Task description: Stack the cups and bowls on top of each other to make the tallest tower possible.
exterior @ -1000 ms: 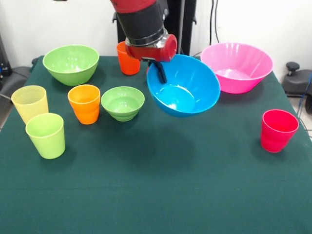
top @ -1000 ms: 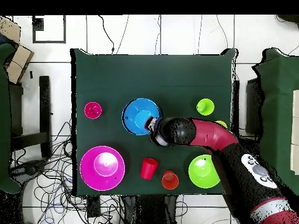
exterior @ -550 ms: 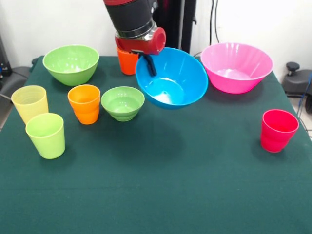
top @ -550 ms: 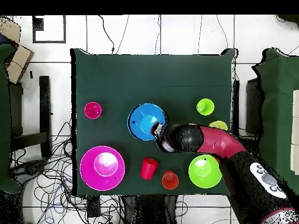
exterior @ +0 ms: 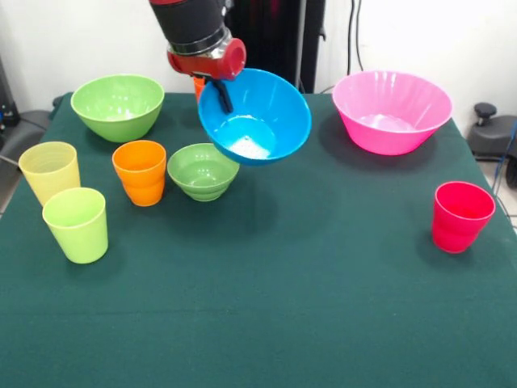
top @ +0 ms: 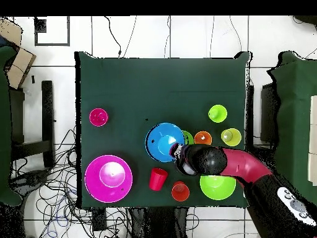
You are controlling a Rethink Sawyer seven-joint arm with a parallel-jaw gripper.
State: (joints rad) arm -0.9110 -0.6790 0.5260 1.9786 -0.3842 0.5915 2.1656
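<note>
Though cluttered, green tbl (exterior: pixel 323 323), white wall (exterior: pixel 97 40).

I'm working in what looks like a robotics lab: a table covered in dark green cloth (top: pixel 161 80) stands on a pale tiled floor (top: pixel 155 37), with loose black cables (top: pixel 56 186) tangled at the lower left of the overhead view. A black office-chair base (exterior: pixel 493 129) shows at the front view's right edge.
</note>
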